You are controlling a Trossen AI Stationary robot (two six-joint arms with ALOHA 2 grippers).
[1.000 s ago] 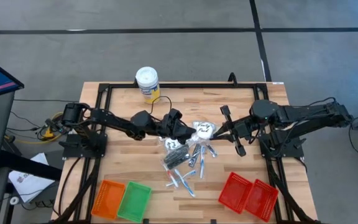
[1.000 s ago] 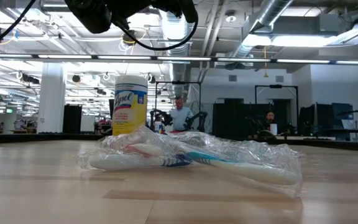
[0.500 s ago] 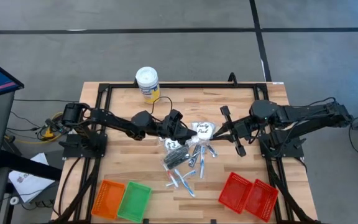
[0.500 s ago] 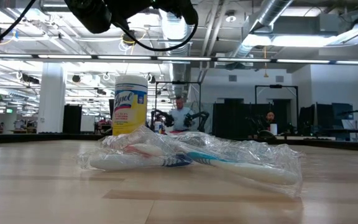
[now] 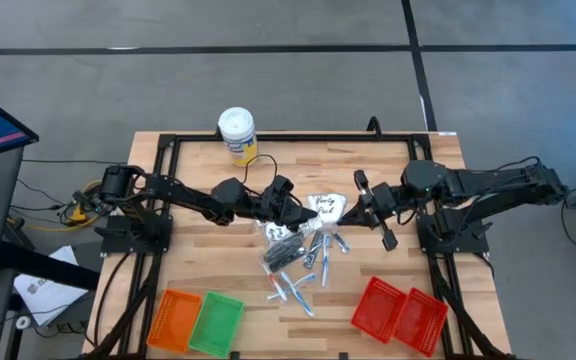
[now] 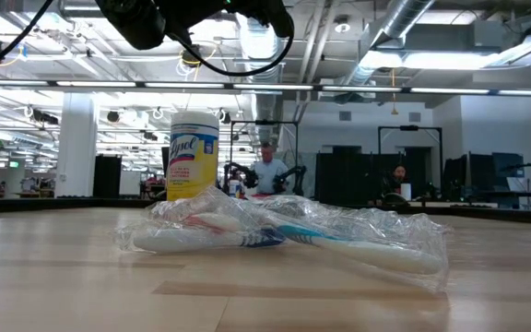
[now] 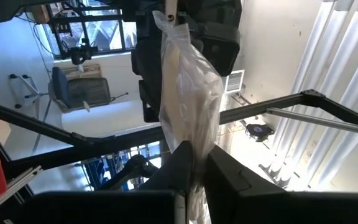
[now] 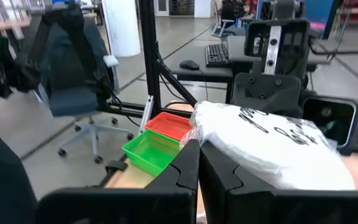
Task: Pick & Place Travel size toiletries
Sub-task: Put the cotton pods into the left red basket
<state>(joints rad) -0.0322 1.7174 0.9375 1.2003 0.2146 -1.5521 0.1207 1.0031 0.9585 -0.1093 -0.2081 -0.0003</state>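
Note:
A white sachet with black marks [image 5: 327, 208] hangs in the air above the middle of the table, between my two grippers. My left gripper [image 5: 306, 208] is shut on its left side and my right gripper [image 5: 351, 211] on its right side. In the left wrist view the sachet [image 7: 188, 87] shows edge-on, running from my left gripper [image 7: 197, 155] to the right one. In the right wrist view the sachet [image 8: 272, 146] lies broad beyond my right gripper [image 8: 197, 149]. The other travel size toiletries [image 5: 303, 255] lie heaped on the table below; the clear-wrapped ones [image 6: 284, 235] show in the low view. My left gripper pinches the sachet's near edge [image 7: 194, 140] between its two fingers. It comes about level from the table's left. The sachet is lifted clear of the table and stretches away to the other gripper. My right gripper pinches the sachet's edge [image 8: 199, 127] between its two fingers, coming about level from the table's right. The sachet is clear of the table and spreads out beyond the fingertips toward the left gripper.
A yellow canister with a white lid [image 5: 237, 133] stands at the far edge. An orange basket [image 5: 173, 318] and a green basket [image 5: 216, 323] sit at the near left, and two red baskets [image 5: 398, 312] at the near right. A black frame [image 5: 268, 138] runs round the table.
My right gripper has rolled about its own long axis while staying in place, and the sachet's right side has turned with it. Both arms have otherwise kept where they were.

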